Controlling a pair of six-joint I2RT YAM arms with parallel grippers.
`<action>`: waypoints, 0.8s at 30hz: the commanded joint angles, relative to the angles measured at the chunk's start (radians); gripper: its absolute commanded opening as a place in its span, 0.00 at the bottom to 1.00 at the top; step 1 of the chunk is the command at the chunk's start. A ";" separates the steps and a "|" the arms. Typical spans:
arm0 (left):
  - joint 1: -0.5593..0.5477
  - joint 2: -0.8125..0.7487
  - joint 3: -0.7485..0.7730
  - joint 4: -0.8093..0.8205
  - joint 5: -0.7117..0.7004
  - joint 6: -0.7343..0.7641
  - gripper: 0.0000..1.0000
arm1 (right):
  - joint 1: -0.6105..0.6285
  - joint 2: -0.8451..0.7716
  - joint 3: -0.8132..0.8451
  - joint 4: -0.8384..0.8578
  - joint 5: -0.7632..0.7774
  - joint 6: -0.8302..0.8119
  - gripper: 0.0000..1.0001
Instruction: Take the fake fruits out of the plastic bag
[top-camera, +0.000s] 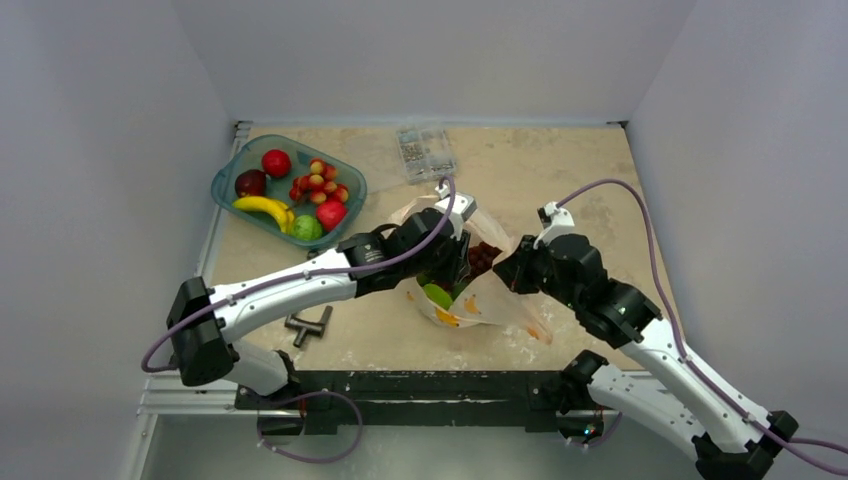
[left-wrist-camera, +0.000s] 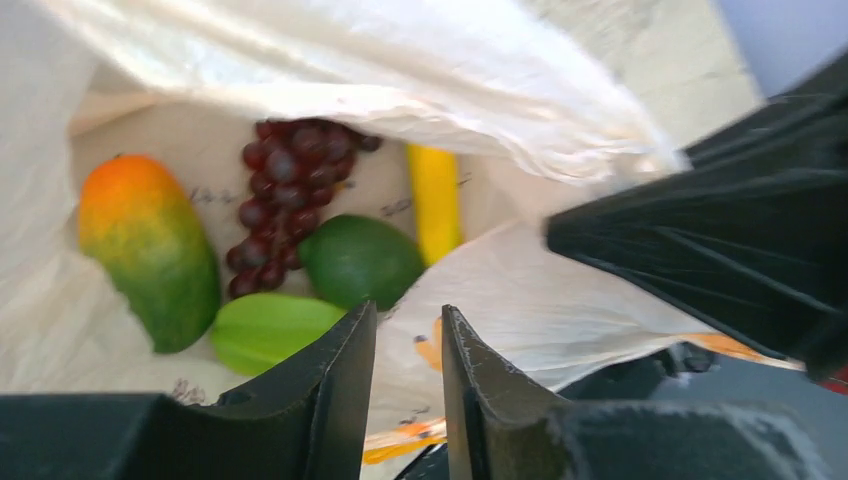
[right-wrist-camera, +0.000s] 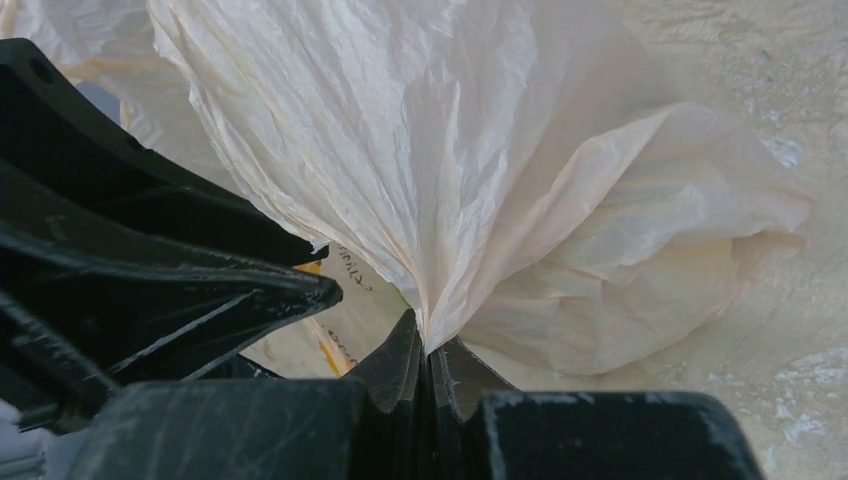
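**Cream plastic bag (top-camera: 500, 305) at mid-bench, toward the near edge**

Locate five fake fruits (left-wrist-camera: 340, 250) inside the bag, per the left wrist view:
- one orange-green mango (left-wrist-camera: 150, 250)
- one dark red grape cluster (left-wrist-camera: 285, 200)
- one dark green fruit (left-wrist-camera: 368, 268)
- one pale green piece (left-wrist-camera: 265, 332)
- one yellow piece (left-wrist-camera: 435, 200), upper end hidden under film

Treat all writing as unreadable: dark script and orange print on the film blurred, white mark on the left arm too small.

Note right gripper (right-wrist-camera: 430, 345) clenched on a gathered fold of the bag. Note left gripper (left-wrist-camera: 405, 330) at the bag mouth, fingers narrowly parted, nothing seen between them. Expect the bag mouth mostly blocked by the left wrist in the top view.

Toward the far-left corner, find one teal tray (top-camera: 225, 185) holding:
- three red fruits (top-camera: 276, 162)
- one cherry bunch (top-camera: 320, 180)
- one banana (top-camera: 262, 206)
- one lime (top-camera: 307, 227)

At the far edge, centre: one clear box (top-camera: 425, 152) of small parts. Near the near-left corner, just beside the left arm: one grey clamp (top-camera: 308, 325).
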 joint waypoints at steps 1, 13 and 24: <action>-0.002 0.038 0.017 -0.090 -0.143 -0.029 0.28 | 0.005 -0.007 -0.033 0.007 -0.004 0.002 0.00; -0.005 0.163 -0.062 -0.139 -0.184 -0.072 0.37 | 0.004 0.016 -0.108 0.076 -0.089 0.016 0.00; -0.089 0.175 -0.107 -0.282 -0.340 -0.114 0.67 | 0.005 0.041 -0.194 0.163 -0.125 0.036 0.00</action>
